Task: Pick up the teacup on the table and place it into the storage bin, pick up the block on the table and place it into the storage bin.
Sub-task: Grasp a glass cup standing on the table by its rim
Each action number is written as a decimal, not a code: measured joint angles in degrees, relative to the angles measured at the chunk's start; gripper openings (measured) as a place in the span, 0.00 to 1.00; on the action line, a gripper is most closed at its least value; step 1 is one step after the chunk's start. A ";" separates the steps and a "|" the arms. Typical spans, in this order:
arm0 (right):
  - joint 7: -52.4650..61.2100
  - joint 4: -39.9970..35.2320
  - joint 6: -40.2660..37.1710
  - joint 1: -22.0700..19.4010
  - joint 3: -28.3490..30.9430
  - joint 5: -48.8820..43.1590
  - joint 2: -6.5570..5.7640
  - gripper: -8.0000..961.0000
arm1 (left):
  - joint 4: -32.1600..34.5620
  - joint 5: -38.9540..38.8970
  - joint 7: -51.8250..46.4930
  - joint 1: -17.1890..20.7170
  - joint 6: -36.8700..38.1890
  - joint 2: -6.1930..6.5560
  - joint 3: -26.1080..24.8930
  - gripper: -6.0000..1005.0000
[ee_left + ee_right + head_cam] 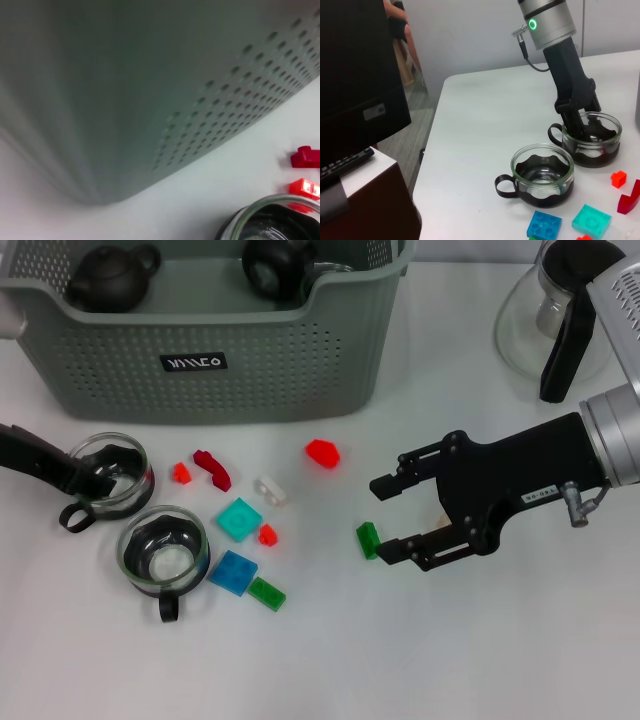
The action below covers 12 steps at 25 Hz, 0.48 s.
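White tabletop [480, 660] carries everything, with the grey-green storage bin [215, 350] at its far edge and a glass carafe [555, 320] with a black handle off beyond the right claw. Two dark teapots [113, 277] sit inside the bin. The left claw [95, 475] is down at a glass teacup [112, 470]; in the right wrist view one finger [575, 127] reaches inside the cup [592, 137] against its rim, and the claw is still closing on the cup wall, its jaws wide open, the cup resting on the tabletop just in front of the bin. A second teacup [163, 550] stands just nearer than that claw. The right claw [385, 518] hovers well above the tabletop with its jaws spread wide, holding nothing. A small green block [368, 539] lies below the tip of its nearer finger. A red block [323, 452] lies a little beyond this claw toward the bin. Farther out from its open jaws, between the two claws, lie scattered teal [240, 519], blue [233, 571], white [270, 489], dark red [212, 469] and other small blocks.
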 joint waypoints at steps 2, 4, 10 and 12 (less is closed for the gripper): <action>0.00 0.00 0.12 0.00 0.02 0.00 -0.05 0.75 | 0.07 0.01 -0.54 -0.03 -0.17 0.04 0.75 0.67; -0.01 0.00 0.20 0.00 0.12 0.00 -0.08 0.75 | 0.21 0.02 -0.67 -0.03 -0.37 0.04 1.21 0.59; -0.01 0.00 0.32 -0.07 0.28 0.00 -0.09 0.75 | -0.32 0.02 -0.92 -0.20 -0.42 0.25 1.65 0.24; -0.02 0.00 0.40 -0.15 0.34 0.00 -0.09 0.75 | -0.31 0.02 -0.92 -0.21 -0.33 0.27 1.65 0.16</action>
